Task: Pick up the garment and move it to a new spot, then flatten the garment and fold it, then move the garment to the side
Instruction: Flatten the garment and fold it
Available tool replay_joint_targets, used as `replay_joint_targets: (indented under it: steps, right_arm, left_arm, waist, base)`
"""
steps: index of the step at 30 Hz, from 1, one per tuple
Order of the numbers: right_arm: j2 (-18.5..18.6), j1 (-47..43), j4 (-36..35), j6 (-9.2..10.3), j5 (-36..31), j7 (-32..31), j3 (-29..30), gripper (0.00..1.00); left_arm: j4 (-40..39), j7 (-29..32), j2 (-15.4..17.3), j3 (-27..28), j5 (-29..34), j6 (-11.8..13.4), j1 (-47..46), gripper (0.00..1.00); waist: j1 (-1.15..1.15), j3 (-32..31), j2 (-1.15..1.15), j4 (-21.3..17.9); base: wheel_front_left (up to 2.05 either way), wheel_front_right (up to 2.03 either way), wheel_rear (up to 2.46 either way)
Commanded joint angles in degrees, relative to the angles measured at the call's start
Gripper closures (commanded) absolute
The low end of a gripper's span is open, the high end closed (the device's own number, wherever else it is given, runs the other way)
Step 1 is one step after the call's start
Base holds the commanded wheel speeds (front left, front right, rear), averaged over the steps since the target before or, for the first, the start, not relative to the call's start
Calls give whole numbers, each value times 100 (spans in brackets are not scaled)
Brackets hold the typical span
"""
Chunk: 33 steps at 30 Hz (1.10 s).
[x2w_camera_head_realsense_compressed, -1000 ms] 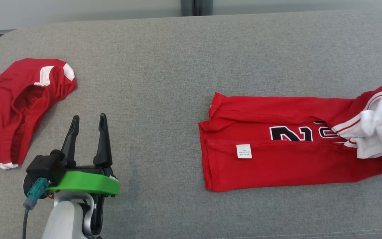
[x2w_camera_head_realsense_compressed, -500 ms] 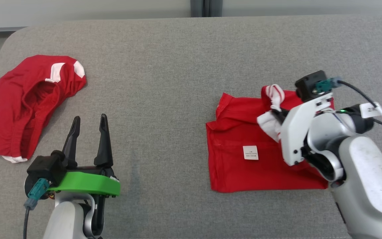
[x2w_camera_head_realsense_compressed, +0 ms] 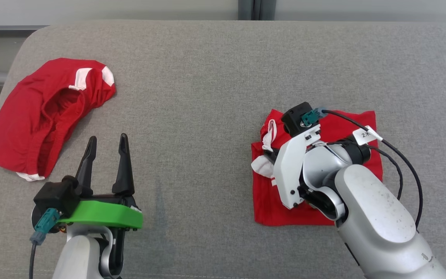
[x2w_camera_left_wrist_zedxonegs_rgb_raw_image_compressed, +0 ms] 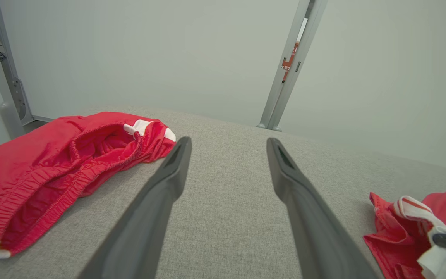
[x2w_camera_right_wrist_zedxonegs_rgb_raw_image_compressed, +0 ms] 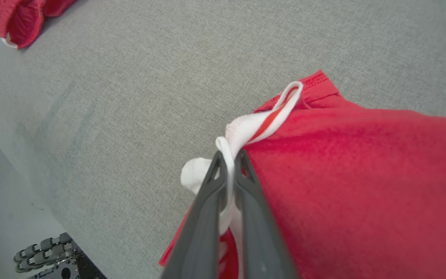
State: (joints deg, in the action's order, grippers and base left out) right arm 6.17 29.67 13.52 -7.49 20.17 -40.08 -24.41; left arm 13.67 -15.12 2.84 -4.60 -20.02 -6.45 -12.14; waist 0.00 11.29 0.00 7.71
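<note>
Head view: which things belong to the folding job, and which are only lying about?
Job: red jersey; right tool, shut on its white trim.
Lying about: red shorts; left tool, open and empty; grey cushion underneath.

left claw (x2w_camera_head_realsense_compressed: 107, 137) sits at the lower left of the head view, fingers spread wide, pointing up the frame. right arm (x2w_camera_head_realsense_compressed: 370, 201) reaches in from the lower right, right claw (x2w_camera_right_wrist_zedxonegs_rgb_raw_image_compressed: 229, 157) pinched tight on the shirt (x2w_camera_right_wrist_zedxonegs_rgb_raw_image_compressed: 362, 174).
</note>
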Motion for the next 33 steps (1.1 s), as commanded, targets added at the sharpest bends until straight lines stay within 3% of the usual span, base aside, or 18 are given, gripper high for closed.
replay_joint_targets:
  steps: [1,2,3,12,19,23,33]
  right_arm:
    - [18,-68,64,0,44,-23,9,100]
    - [30,-103,84,0,61,-39,19,58]
    - [51,-118,72,0,60,18,55,0]
    - [183,-313,-708,0,367,974,423,0]
    - [513,-775,-1115,0,-262,1603,941,0]
    - [567,-746,-868,0,-473,1346,989,0]
    - [299,469,-342,0,-610,-221,374,0]
  left_arm:
    - [-18,-2,12,-18,2,43,38,0]
    - [-31,-2,12,-33,-2,51,56,0]
    - [-28,-1,13,-30,-5,58,64,0]
    - [-46,-2,13,-23,28,70,141,0]
    - [9,-2,13,24,72,20,213,0]
    - [4,-1,13,32,73,4,197,0]
    - [-22,-1,13,-63,14,-8,-55,0]
  waist:
    - [0,-9,0,2]
    - [0,-13,0,0]
    - [0,-16,0,-7]
    - [0,-117,0,-135]
    - [0,-232,0,-248]
    - [0,-232,0,-293]
    - [0,-10,0,-145]
  base:
    - [0,0,0]
    - [0,0,0]
    - [0,0,0]
    - [0,0,0]
    - [0,0,0]
    - [0,0,0]
    - [0,0,0]
